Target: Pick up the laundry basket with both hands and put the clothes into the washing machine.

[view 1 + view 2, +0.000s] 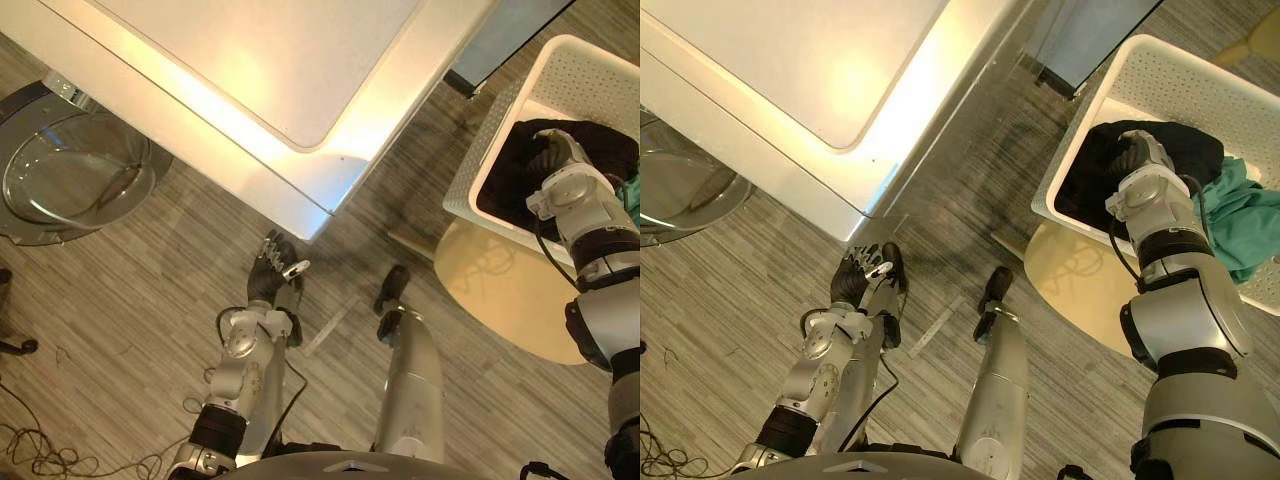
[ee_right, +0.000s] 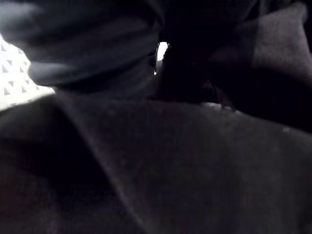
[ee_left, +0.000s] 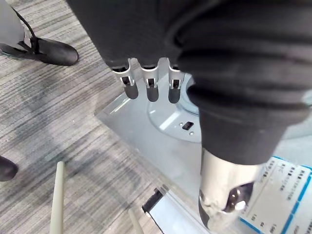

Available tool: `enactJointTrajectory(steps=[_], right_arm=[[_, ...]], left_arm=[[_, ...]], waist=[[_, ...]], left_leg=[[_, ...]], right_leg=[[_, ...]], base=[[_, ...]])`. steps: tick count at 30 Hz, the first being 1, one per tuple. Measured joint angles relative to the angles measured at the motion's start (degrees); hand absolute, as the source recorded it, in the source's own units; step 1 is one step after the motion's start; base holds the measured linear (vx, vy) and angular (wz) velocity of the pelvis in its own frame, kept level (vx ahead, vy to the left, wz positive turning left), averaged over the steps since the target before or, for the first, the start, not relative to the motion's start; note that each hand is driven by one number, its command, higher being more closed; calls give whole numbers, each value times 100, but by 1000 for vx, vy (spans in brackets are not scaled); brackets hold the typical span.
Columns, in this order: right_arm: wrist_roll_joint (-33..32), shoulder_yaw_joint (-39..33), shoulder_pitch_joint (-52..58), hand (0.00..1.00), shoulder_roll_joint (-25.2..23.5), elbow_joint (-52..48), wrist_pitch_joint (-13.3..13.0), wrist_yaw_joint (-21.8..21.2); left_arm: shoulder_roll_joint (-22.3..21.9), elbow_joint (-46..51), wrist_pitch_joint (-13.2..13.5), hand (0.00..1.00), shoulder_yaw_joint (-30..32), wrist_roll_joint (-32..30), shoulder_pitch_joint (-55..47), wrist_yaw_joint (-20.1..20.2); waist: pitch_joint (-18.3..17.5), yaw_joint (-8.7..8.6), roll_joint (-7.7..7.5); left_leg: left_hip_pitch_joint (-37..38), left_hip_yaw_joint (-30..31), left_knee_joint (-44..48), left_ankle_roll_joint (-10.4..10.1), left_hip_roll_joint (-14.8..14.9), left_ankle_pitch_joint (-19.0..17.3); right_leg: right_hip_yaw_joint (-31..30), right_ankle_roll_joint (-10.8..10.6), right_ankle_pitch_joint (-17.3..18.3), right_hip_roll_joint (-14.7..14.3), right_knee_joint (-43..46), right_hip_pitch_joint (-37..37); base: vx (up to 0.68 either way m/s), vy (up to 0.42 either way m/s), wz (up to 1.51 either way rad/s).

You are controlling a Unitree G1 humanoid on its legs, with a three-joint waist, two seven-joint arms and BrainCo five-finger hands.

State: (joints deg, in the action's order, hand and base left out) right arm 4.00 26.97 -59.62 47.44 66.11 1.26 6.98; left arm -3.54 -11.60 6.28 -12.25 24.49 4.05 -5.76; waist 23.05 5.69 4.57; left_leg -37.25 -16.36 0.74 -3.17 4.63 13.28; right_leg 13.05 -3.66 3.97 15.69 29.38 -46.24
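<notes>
washing machine (image 1: 250, 80), white and seen from above, takes the upper left, its round glass door (image 1: 70, 185) swung open at the far left. white perforated laundry basket (image 1: 590, 80) sits at the upper right on a pale round stand (image 1: 500, 290), forward and to the robot's right, well apart from the door. its far end runs past the edge, so its long axis cannot be told. inside lie a black garment (image 1: 1195, 150) and, just beside it, a teal garment (image 1: 1240, 215). right hand (image 1: 1137, 157) reaches down into the basket onto the black garment. its fingers are buried in cloth, so whether they grip cannot be told. left hand (image 1: 275, 265) hangs low by the machine's near corner, fingers straight and relaxed, holding nothing, well apart from the basket. the right hand is clearly nearer, and the left would likely have to cross rightward to reach the basket's near wall. grey wood-grain floor (image 1: 130, 300) lies beneath everything.
</notes>
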Motion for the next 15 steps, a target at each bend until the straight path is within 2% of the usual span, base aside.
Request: enactJointTrajectory(steps=[5, 10, 12, 15], right_arm=[[-528, -895, 213, 100, -230, -27, -130, 470], [-1407, -2206, 811, 100, -572, -557, -332, 853], [-1711, -2942, 1335, 100, -883, -1211, -388, 1003], [-1780, -3724, 2118, 100, -1383, -2342, -396, 1301]], left_arm=[[-4, -14, 79, 0, 81, 132, 19, -57], [2, -21, 128, 0, 117, 135, 96, -143], [2, -22, 131, 0, 240, 133, 90, -156], [5, -18, 182, 0, 439, 130, 91, -225]], waist=[[-1, 23, 1], [-1, 46, 0], [-1, 40, 0], [0, 36, 1]], left_leg=[[-12, -49, 1, 9, 7, 23], [28, -64, 89, 55, 57, 47], [36, -62, 379, 68, 142, -107], [77, -66, 862, 84, 305, -402]], right_leg=[[-43, -1, -7, -18, -8, -40], [-35, -1, -89, -96, -129, 100], [-22, 2, -116, -127, -218, 267], [-24, 12, -124, -223, -287, 542]], base=[[-11, -5, -2], [22, -8, -5], [25, -20, -10], [9, -49, -14]])
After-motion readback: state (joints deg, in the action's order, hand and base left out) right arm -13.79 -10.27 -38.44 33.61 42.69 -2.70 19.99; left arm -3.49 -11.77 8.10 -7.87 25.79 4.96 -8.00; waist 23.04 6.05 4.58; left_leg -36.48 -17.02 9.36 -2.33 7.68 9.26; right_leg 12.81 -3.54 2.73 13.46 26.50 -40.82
